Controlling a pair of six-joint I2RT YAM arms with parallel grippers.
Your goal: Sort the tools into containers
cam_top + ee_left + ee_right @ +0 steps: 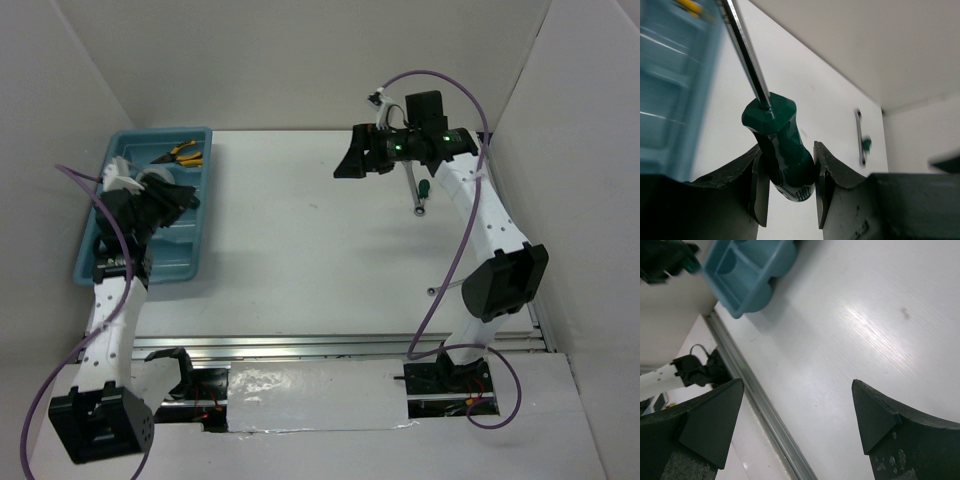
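**Left gripper** (788,156): closed on the green handle of the screwdriver (771,114), pinching it near the butt. The shaft projects forward beside the tray (670,95) wall. The top view places this gripper above the tray's middle, raised rather than lowered into a compartment. A grip low on the handle leaves the long shaft free to be laid lengthwise. Judged as the carry-to-drop step, release not yet made.

**Right gripper** (797,385): jaws wide apart with nothing between them, held above the bare table (850,315), well apart from the tray. Judged on the move, out of the left arm's way.

**Tray contents:** pliers (182,153) at the far end. The other compartments are partly hidden by the left arm.

**Outstanding on the table:**
- A silver wrench and, beside it, a green-handled screwdriver, near the right gripper.
- A wrench (445,288) by the right arm's elbow.

All lie on the right arm's side, so that arm suits them
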